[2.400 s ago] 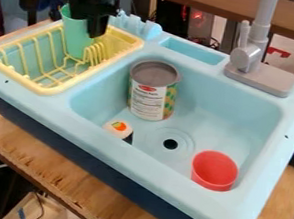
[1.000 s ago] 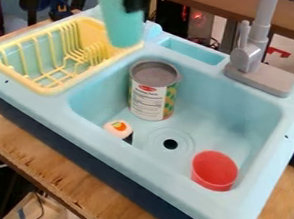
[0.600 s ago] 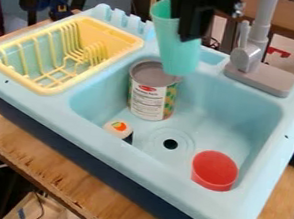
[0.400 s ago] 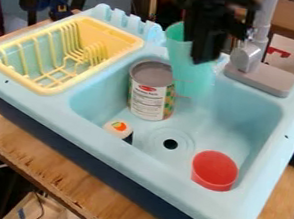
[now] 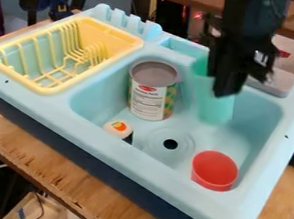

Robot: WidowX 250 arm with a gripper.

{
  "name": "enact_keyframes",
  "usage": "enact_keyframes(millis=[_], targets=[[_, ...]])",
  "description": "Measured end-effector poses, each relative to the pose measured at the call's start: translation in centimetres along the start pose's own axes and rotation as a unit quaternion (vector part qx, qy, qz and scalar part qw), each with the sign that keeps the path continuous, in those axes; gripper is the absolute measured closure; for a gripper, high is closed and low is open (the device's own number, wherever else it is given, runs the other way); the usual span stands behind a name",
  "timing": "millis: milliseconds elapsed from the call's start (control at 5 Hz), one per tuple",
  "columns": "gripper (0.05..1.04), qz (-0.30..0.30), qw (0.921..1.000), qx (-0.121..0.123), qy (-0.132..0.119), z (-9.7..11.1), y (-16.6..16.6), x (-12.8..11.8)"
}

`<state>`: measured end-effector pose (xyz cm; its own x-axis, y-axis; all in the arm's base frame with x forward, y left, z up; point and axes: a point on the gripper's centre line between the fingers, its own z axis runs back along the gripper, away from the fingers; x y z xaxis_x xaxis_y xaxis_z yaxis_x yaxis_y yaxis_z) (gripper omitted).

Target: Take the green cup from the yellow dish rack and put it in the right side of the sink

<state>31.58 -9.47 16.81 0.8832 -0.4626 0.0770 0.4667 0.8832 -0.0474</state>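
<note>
Cup (image 5: 215, 108): tall, mint green, smooth, mouth leaning toward eleven o'clock
Spot: one o'clock from the drain (image 5: 170, 144)
Hand (image 5: 221, 88): pinching that cup
Red cup (image 5: 214, 171): four o'clock from the drain

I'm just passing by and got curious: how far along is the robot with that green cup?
Done: the green cup has left the yellow dish rack. In hand: the hand holds it in the sink, right of the tin can; I can't tell whether it touches bottom. Left, probably: setting it down and letting go.
</note>
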Motion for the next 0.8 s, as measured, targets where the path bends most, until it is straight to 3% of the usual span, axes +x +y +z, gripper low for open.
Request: enact_keyframes(millis=[400, 800], targets=[[0.995, -0.023, 0.9996, -0.018, 0.005, -3.5, -1.4, 1.8], [0.975, -0.008, 0.9999, 0.000, 0.015, -4.6, -1.4, 3.3]])
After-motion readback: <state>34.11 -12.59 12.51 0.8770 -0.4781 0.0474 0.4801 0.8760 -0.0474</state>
